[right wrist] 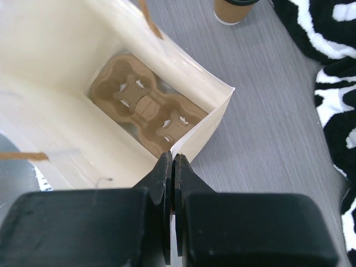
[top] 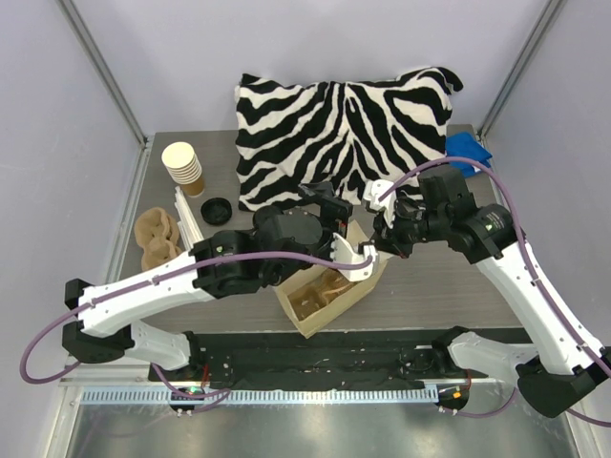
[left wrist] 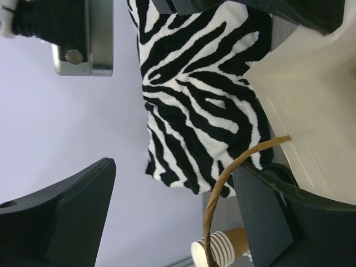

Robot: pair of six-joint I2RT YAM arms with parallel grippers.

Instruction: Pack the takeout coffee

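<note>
Kraft-brown under a black lid, the coffee [right wrist: 232,11] stands upright on the grey table [right wrist: 267,111] just beyond the bag [right wrist: 50,61], its long axis vertical and its top cropped. The right gripper [right wrist: 171,161] reaches in from the right, fingers pinched on the bag's rim. The left arm stretches across from the left, and the left gripper [left wrist: 175,167] is spread wide beside the handle [left wrist: 222,194].

Takeout coffee [right wrist: 236,12], half beyond top edge
</note>
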